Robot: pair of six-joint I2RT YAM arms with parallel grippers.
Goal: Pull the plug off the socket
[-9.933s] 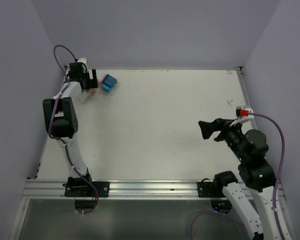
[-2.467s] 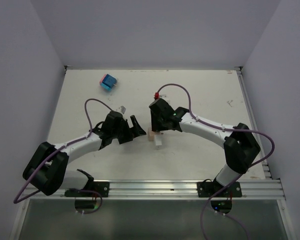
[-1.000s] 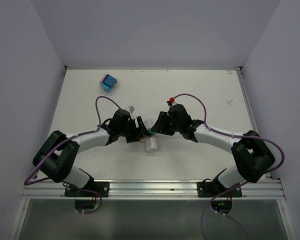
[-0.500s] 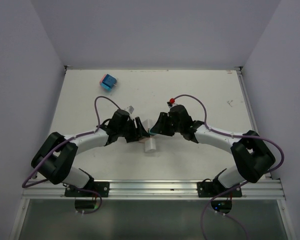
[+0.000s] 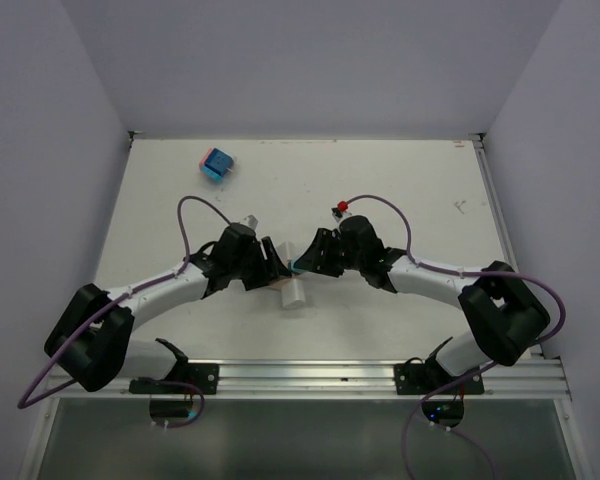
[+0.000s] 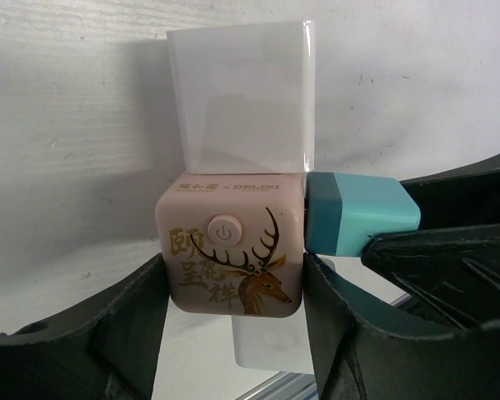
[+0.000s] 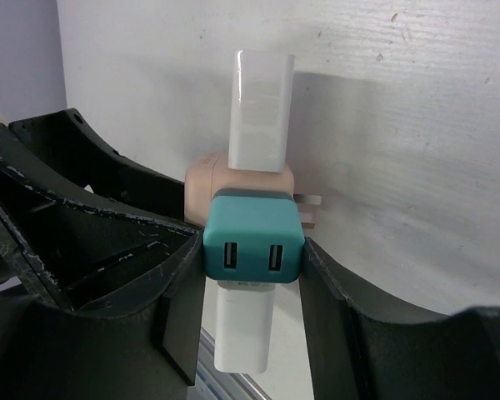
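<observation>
Left gripper (image 6: 231, 287) clamped on the beige cube socket (image 6: 231, 250), deer print facing its camera. Right gripper (image 7: 252, 265) clamped on the teal plug (image 7: 252, 236), which touches the socket's right face in the left wrist view. Can't tell if it's seated. White adapters (image 6: 242, 100) sit above and below the socket. All mid-table (image 5: 400, 190); blue block (image 5: 217, 163) upper left.

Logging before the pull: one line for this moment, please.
left tool: shut on socket | right tool: shut on teal plug | status: teal plug against socket side, not pulled free
</observation>
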